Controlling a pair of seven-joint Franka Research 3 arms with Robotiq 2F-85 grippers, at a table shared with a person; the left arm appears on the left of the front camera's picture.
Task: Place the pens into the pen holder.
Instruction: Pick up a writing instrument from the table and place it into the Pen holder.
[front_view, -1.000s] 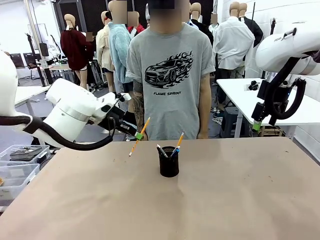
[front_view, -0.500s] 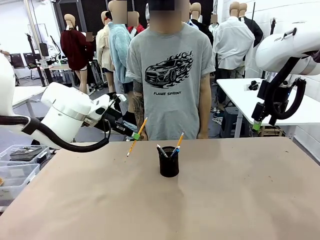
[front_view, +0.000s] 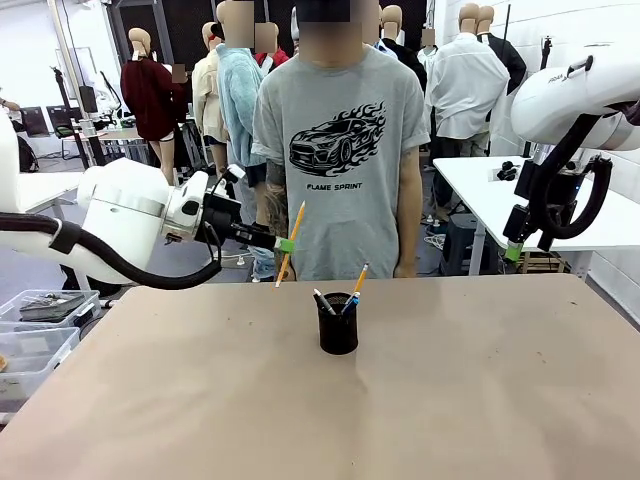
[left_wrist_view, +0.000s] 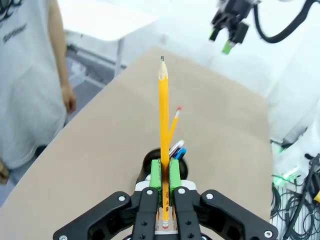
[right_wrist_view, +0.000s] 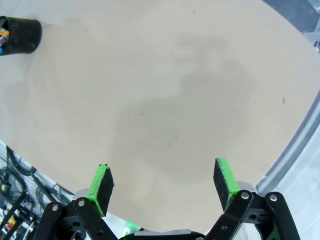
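Observation:
My left gripper (front_view: 285, 244) (left_wrist_view: 164, 173) is shut on a yellow pencil (front_view: 291, 242) (left_wrist_view: 163, 115), holding it nearly upright in the air, up and to the left of the pen holder. The black mesh pen holder (front_view: 338, 323) (left_wrist_view: 167, 162) (right_wrist_view: 20, 34) stands mid-table with another yellow pencil (front_view: 357, 281), a blue-tipped pen (front_view: 351, 300) and a white-tipped dark pen (front_view: 323, 301) in it. My right gripper (front_view: 512, 250) (right_wrist_view: 164, 185) hangs open and empty high at the right, above the table's right edge.
A person in a grey T-shirt (front_view: 340, 150) stands at the far edge, right behind the pen holder. Clear plastic bins (front_view: 40, 330) sit off the table's left side. The brown tabletop (front_view: 400, 400) is bare around the holder.
My left gripper has risen and moved right toward the holder, and the pencil in it has swung from a slant to nearly upright. The right arm has stayed still.

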